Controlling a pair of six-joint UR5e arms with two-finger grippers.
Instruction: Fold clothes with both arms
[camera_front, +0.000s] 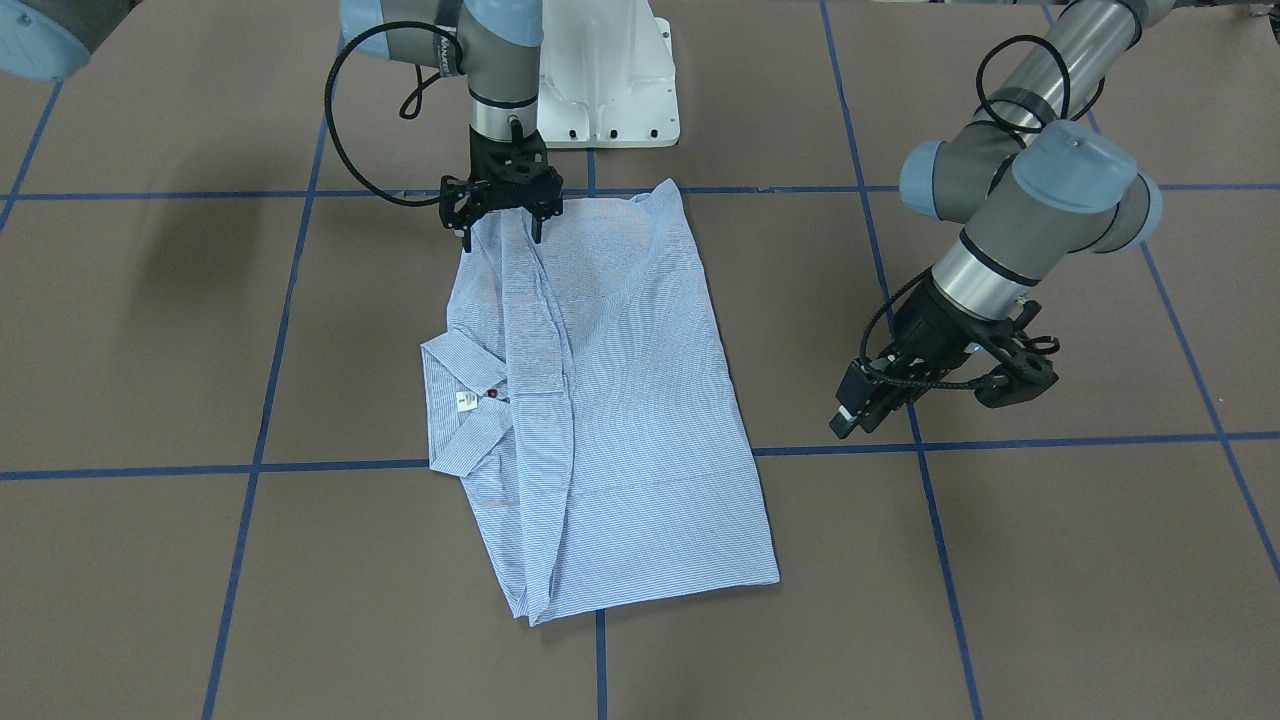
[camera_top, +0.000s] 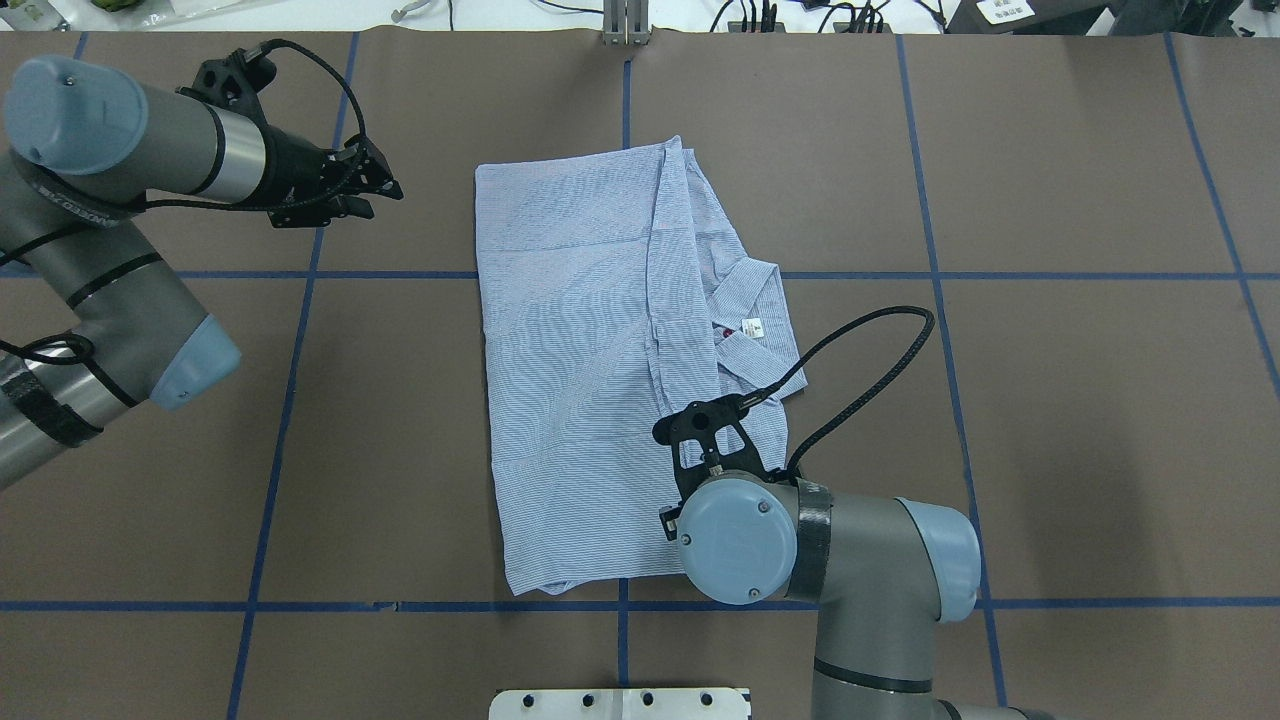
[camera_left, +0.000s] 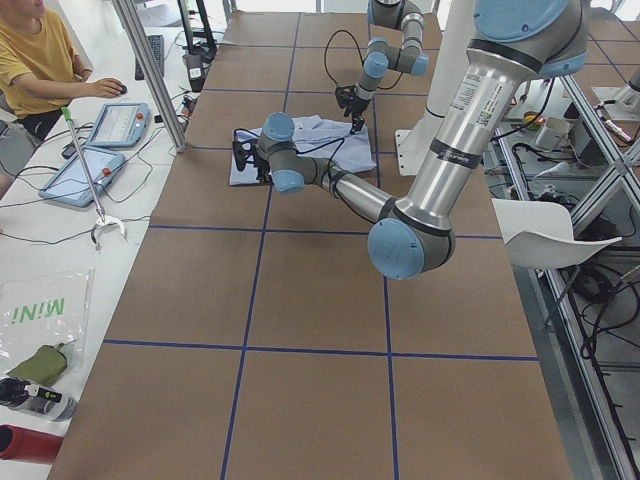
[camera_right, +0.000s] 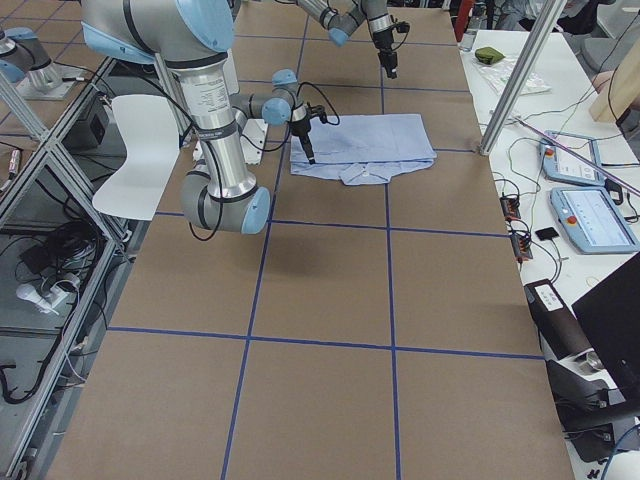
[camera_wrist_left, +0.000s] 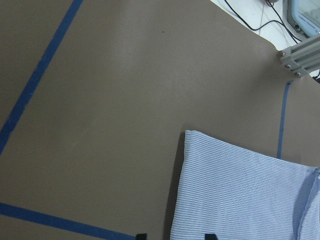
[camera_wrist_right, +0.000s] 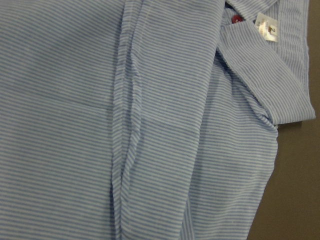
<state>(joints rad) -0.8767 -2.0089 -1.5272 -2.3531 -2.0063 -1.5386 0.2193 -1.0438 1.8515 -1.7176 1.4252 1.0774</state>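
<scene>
- Folded striped shirt (camera_front: 620, 400) lies flat on the brown worktop (camera_front: 1000, 560).
- Right pincer (camera_front: 502, 238): released, prongs spread over the shirt's edge.
- Left pincer (camera_top: 378, 198): released, well apart from the shirt.

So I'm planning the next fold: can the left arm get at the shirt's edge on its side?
Probably yes. The left end effector is open over the table beside that edge of the shirt, with nothing between them. The right end effector is over the shirt's other side.
</scene>
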